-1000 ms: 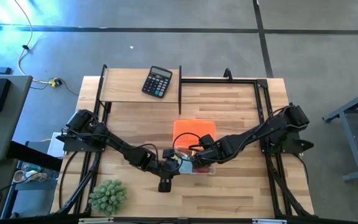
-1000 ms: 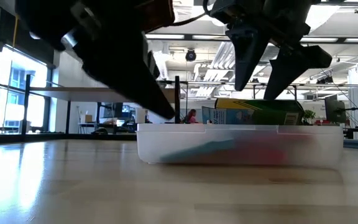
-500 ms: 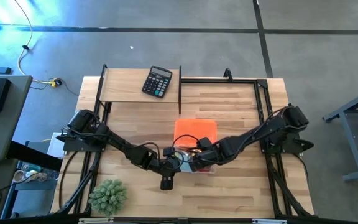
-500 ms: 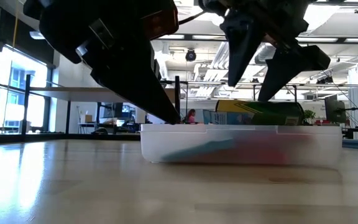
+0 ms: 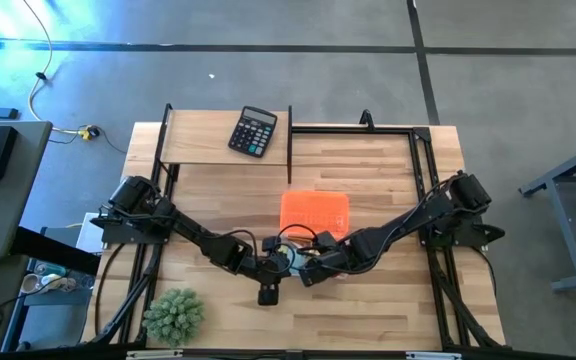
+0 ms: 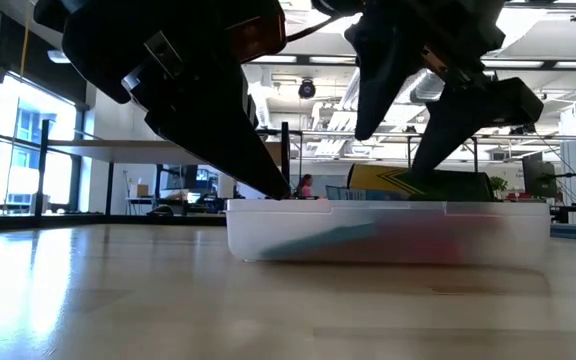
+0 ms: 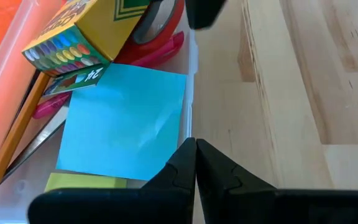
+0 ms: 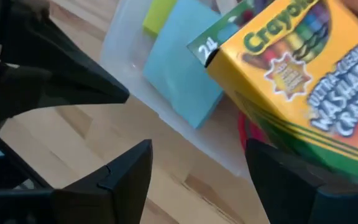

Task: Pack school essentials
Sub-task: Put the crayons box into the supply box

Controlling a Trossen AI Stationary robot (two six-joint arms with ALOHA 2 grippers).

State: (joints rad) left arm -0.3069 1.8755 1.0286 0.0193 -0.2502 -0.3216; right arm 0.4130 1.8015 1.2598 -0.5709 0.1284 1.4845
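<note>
**Crayon box being settled into the clear tray**

The packing looks nearly done. The clear tray [image 7: 190,74] already holds the blue notepad [image 7: 126,124], the crayon box [image 8: 303,74], a pencil [image 7: 18,127], a pink pen [image 7: 157,55] and a small yellow block [image 7: 82,182]. The orange lid [image 5: 314,212] lies just behind the tray.

The left gripper [image 7: 196,163] rests at the tray's wall, fingers pressed together and empty. The right gripper [image 8: 197,165] hangs over the tray with fingers spread wide, the crayon box lying tilted on the other items just beyond them.

The next move probably calls for seating the crayon box flat, so the lid can go on.
</note>
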